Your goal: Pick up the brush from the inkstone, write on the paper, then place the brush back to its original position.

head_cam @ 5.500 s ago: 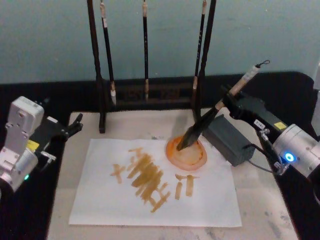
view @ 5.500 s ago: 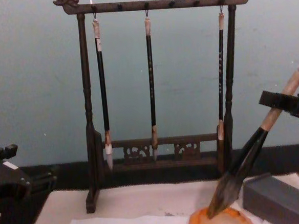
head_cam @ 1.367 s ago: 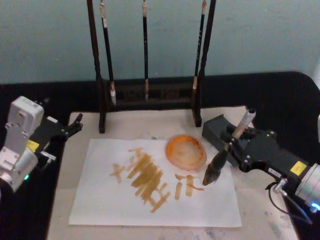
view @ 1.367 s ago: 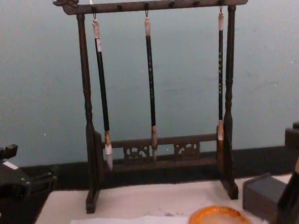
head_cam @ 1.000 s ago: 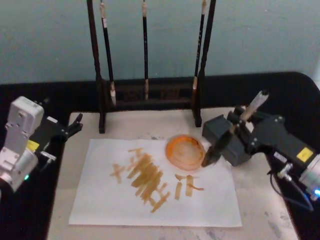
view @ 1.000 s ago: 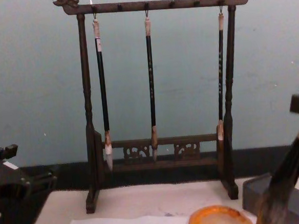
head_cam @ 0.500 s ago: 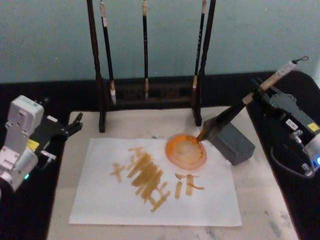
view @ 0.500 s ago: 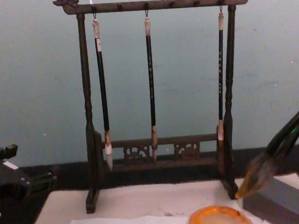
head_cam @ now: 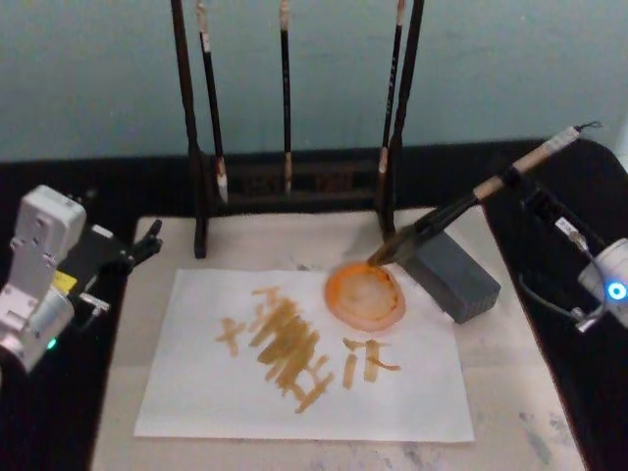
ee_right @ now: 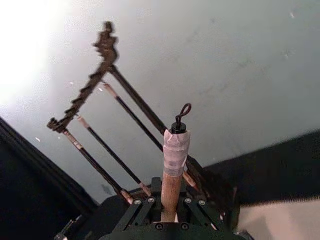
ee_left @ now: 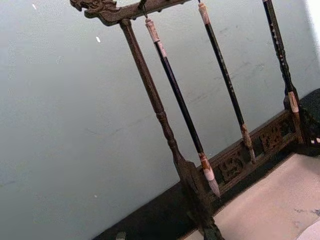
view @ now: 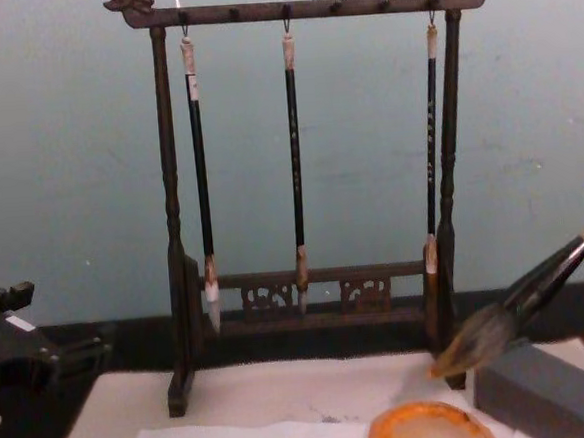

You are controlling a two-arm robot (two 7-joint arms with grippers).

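Note:
The brush (head_cam: 461, 208) slants down from upper right, its tan handle top (ee_right: 175, 150) clamped in my right gripper (head_cam: 520, 186), which is shut on it. Its black section passes over the grey inkstone block (head_cam: 453, 275). The bristle tip (view: 473, 345) hangs above the far rim of the orange dish (head_cam: 365, 296); I cannot tell whether the brush touches the block. The white paper (head_cam: 196, 392) carries orange strokes at its middle. My left gripper (head_cam: 145, 241) is parked open at the table's left edge, holding nothing.
A dark wooden rack (view: 173, 237) with three thin hanging brushes (view: 296, 169) stands at the back of the cream mat (head_cam: 510, 392). The orange dish overlaps the paper's far right corner. Black table surface lies beyond the mat on both sides.
The brush left the paper beside the strokes, rose and swung back over the grey block. In the last half second its tip slid left toward the dish rim while the right arm came down.

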